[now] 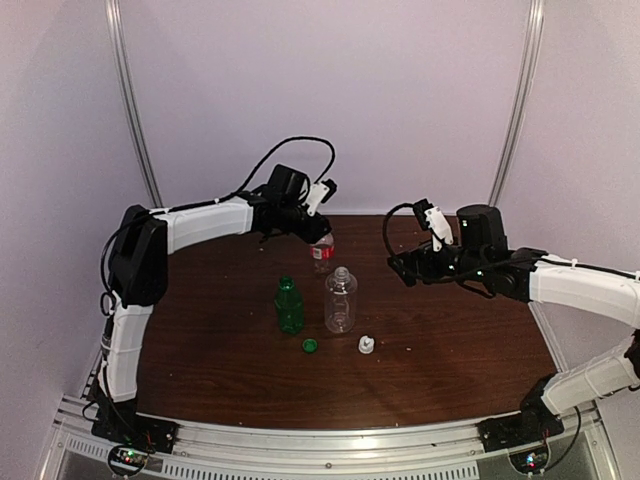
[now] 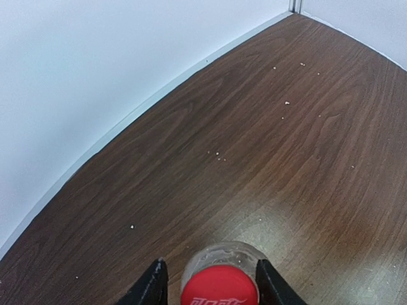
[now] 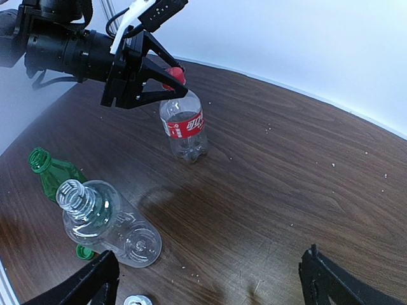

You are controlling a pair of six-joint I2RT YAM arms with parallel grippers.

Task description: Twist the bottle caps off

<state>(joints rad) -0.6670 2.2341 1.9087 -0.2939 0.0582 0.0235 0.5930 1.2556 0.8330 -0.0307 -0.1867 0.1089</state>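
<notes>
While left tool (image 2: 210, 265) straddles red cap (image 2: 219, 290), grip unclear, right tool (image 3: 208, 255) spread, green bottle (image 1: 289, 308), tall clear bottle (image 1: 340, 300) nearby

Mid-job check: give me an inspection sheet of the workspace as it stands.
Surface: brown wood table, scattered white specks.
Job's things: green bottle and taller clear bottle upright, uncapped; green cap and white cap lying on the table; red-label bottle has its red cap on.
Clutter: nothing seen beyond the specks.
Grippers: left gripper straddles the red cap, contact unclear; right gripper open, holding nothing.
Cables: black cable loops over the left wrist; second cable by the right wrist.
Surroundings: white walls, metal posts.
</notes>
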